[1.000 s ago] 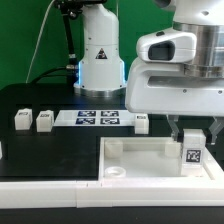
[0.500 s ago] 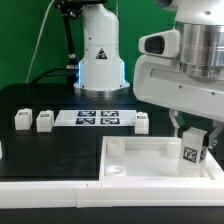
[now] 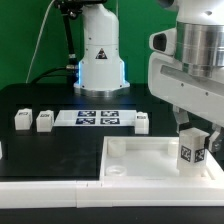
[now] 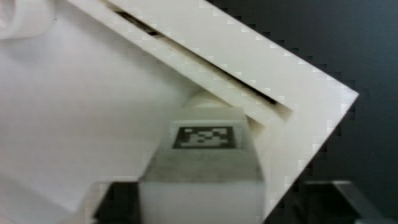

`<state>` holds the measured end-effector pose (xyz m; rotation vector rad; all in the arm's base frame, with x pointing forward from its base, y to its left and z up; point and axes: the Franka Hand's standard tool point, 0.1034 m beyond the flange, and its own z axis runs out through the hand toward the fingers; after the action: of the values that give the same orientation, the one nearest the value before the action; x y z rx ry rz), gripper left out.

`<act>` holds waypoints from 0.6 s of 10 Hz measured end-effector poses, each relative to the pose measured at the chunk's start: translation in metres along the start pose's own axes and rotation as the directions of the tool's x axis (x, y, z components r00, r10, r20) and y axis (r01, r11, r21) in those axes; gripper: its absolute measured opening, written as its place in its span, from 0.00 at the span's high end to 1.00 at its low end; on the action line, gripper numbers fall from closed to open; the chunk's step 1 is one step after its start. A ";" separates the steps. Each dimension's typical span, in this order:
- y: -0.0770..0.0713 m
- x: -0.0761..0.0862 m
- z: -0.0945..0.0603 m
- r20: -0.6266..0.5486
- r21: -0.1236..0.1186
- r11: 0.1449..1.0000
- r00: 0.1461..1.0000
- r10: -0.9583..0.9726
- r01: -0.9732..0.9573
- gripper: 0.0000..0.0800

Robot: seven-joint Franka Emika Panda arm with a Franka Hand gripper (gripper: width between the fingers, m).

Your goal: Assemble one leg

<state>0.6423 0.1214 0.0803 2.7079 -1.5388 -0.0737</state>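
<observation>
My gripper (image 3: 196, 134) is opening to let go of the leg (image 3: 192, 152), a small white post with a black-and-white tag. The leg stands upright in the right part of the large white rimmed panel (image 3: 140, 152). In the wrist view the leg (image 4: 206, 165) shows its tag between the dark fingers (image 4: 118, 203), and its far end lies by the panel's rim (image 4: 267, 80). My gripper (image 4: 217, 208) sits at the edge of that view.
Three more legs stand on the black table: two at the exterior view's left (image 3: 22, 119) (image 3: 44, 120) and one near the middle (image 3: 142, 122). The marker board (image 3: 98, 118) lies between them. The arm's white base (image 3: 100, 55) stands behind.
The gripper and the leg have turned almost on the spot. The other parts have not moved.
</observation>
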 end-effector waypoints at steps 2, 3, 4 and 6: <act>0.000 0.001 -0.001 -0.001 0.002 0.996 0.996 -0.085 0.085 0.21; -0.001 0.001 -0.001 -0.004 0.005 0.974 0.974 -0.227 0.227 0.20; -0.001 0.000 -0.001 -0.007 0.002 0.932 0.932 -0.364 0.364 0.20; -0.002 0.003 -0.002 -0.020 -0.004 0.788 0.788 -0.615 0.615 0.19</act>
<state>0.6455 0.1202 0.0816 3.0712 -0.5757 -0.0536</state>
